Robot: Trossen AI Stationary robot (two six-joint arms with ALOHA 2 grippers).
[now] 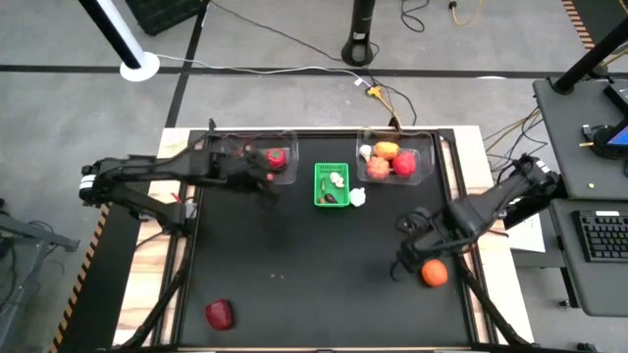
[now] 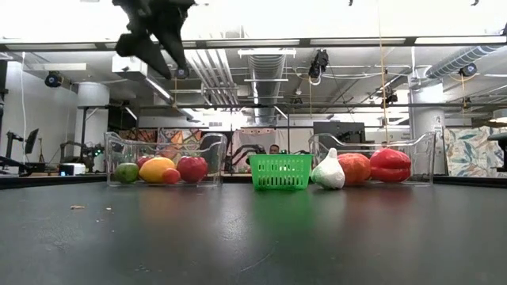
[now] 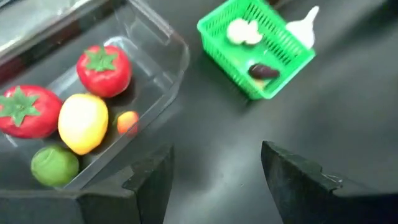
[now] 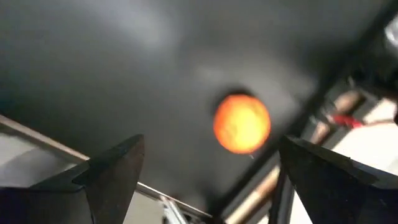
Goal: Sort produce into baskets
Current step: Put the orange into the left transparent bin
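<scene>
On the table's (image 1: pixel 294 265) near left corner a dark red piece of produce (image 1: pixel 219 314) lies alone, well apart from everything else; I cannot tell which way it points.

My left gripper (image 1: pixel 263 186) hangs at the inner edge of the left clear bin (image 1: pixel 285 137), raised off the table, fingers apart and holding nothing. Through my left wrist camera that bin (image 3: pixel 163 37) holds 2 red tomatoes (image 3: pixel 104 70) with green stem caps facing up, a yellow lemon (image 3: pixel 83 122) whose long axis runs roughly along the bin's length, a green lime (image 3: pixel 55 164) and a small orange fruit (image 3: pixel 127 122).

The green basket (image 1: pixel 332 184) sits between the 2 clear bins, its long axis running front to back. Inside are a white piece (image 3: pixel 244 32) and a dark purple one (image 3: pixel 263 71) lying crosswise. Just outside its right wall rests a white garlic bulb (image 1: pixel 358 195); in the low view the garlic's tip points up.

The right clear bin (image 1: pixel 432 147) holds red, orange and pale pieces (image 1: pixel 389 162) packed together.

My right gripper (image 1: pixel 410 257) is low over the table's right side, fingers spread wide and empty. An orange ball (image 1: pixel 434 273) lies on the table just beside it, toward the right edge; round, with no clear axis. In my right wrist camera it shows between and beyond my 2 fingers (image 4: pixel 115 168), untouched.
</scene>
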